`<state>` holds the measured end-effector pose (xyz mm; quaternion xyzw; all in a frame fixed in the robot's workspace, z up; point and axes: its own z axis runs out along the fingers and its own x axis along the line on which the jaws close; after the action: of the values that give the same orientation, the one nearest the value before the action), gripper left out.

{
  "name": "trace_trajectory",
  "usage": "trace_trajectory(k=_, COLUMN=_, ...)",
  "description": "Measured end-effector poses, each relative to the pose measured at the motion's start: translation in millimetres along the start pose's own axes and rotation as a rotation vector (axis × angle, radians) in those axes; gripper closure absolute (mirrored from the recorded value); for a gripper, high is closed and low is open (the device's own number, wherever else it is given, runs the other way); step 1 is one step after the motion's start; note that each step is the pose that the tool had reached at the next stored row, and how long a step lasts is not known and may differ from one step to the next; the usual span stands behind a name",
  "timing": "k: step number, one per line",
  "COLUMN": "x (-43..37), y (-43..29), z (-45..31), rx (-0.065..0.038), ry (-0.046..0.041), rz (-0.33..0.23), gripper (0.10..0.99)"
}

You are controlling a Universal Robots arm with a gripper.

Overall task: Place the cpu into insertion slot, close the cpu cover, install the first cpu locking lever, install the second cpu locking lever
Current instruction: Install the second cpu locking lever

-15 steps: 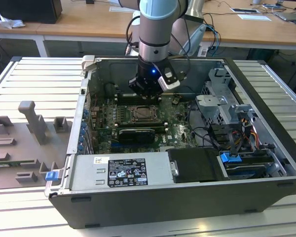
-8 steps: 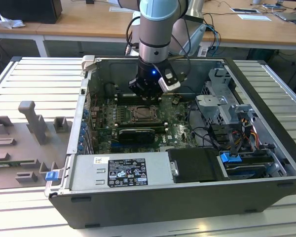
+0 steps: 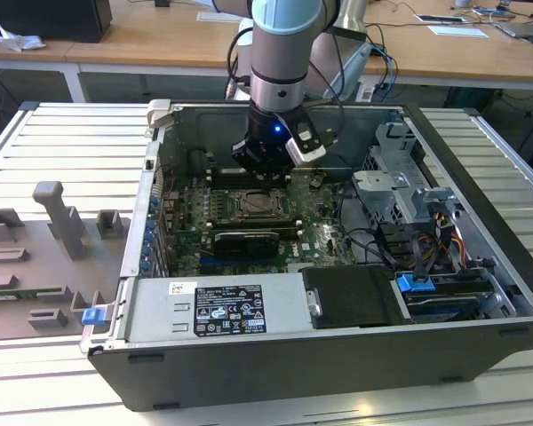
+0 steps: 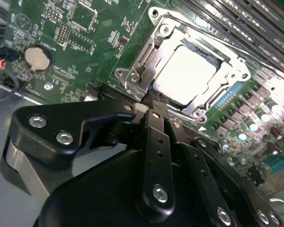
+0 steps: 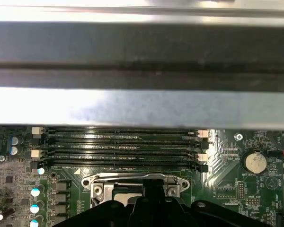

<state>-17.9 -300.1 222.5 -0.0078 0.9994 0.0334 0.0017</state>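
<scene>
Gripper (image 4: 154,111), fingers pinched together & empty, at chip's (image 4: 187,71) 1 o'clock; chip looks light, stiff, fragile—hold by edges.

**The slatted bench and its load**

We see a pale metal bench (image 3: 53,146) of long parallel slats carrying everything. An open computer case (image 3: 338,293) lies directly on it, filling the middle and the exterior view's right, its open side up. At the exterior view's left, just beside the case, a grey fixture plate (image 3: 35,266) with raised blocks rests on the slats. Beyond the bench we see wooden desks (image 3: 160,40)
</scene>
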Motion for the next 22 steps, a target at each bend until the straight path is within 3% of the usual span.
trace_trajectory(k=2, x=-0.1, y=1.1, z=-15.5, rx=0.000, ry=0.0000, rz=0.000, gripper=0.980)
trace_trajectory(k=4, x=-0.1, y=1.4, z=-21.6, rx=0.000, ry=0.0001, rz=0.000, gripper=0.980)
trace_trajectory(k=10, x=0.0, y=-6.8, z=-22.5, rx=0.000, ry=0.0001, rz=0.000, gripper=0.980)
trace_trajectory(k=16, x=0.4, y=-29.1, z=-23.7, rx=-0.001, ry=0.0000, rz=0.000, gripper=0.980)
trace_trajectory(k=22, x=0.7, y=-46.4, z=-23.1, rx=-0.003, ry=0.0000, rz=0.000, gripper=0.980)
